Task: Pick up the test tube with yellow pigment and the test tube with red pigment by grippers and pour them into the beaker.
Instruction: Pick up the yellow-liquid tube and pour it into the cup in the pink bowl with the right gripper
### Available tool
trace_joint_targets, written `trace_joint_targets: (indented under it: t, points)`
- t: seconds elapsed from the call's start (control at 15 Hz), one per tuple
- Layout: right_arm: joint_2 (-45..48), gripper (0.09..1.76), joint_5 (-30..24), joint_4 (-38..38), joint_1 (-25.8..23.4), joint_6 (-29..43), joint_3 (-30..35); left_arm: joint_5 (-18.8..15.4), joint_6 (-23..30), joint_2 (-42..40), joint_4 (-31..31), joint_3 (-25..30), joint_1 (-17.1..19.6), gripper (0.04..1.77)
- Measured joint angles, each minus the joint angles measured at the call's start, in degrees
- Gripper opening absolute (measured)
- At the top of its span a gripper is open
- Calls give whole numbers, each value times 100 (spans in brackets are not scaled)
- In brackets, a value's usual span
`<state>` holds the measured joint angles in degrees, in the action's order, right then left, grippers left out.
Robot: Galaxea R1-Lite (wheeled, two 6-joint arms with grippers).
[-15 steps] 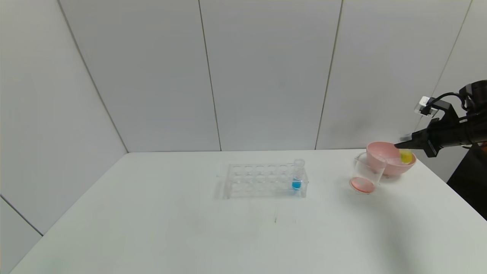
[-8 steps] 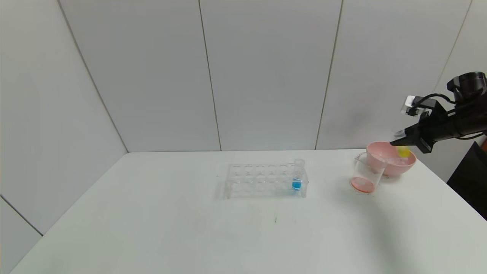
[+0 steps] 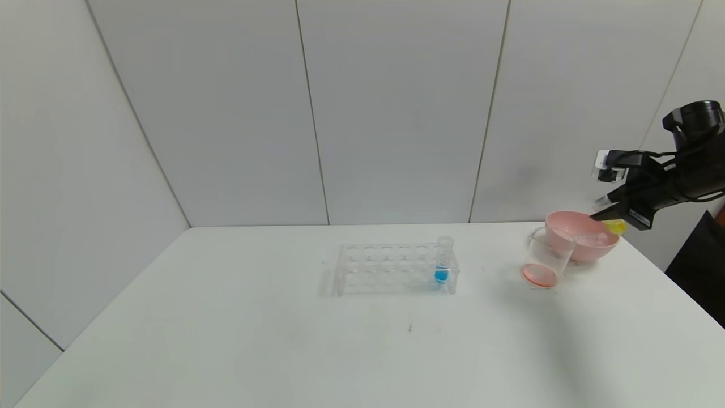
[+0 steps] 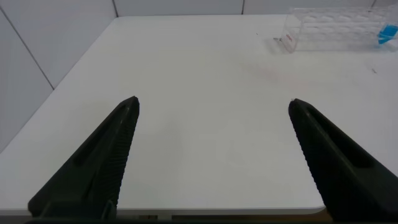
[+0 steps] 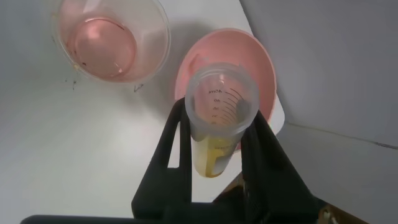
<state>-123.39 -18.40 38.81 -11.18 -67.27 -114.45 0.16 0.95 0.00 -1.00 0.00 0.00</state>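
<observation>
I've lifted my right gripper (image 3: 609, 211), pinching the clear yellow-pigment test tube (image 5: 219, 118), above the pink bowl (image 3: 583, 243); the clear beaker (image 3: 545, 258) comes next.

The beaker (image 3: 545, 259) stands just left of the bowl (image 3: 583, 245), the rack (image 3: 395, 268) well further left.

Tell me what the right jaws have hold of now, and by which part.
The right gripper is shut on the test tube with yellow pigment, clamped around its upper body, just below the open mouth, above the pink bowl.
</observation>
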Motion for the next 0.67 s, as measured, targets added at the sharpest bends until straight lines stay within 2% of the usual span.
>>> trace_joint_targets:
  t: [0.13,0.67]
  points:
    - [54,52,222,56,121,-88,0,0,0,0,2,0,0,172]
    - [118,52,290,295,324,-111,0,0,0,0,2,0,0,172]
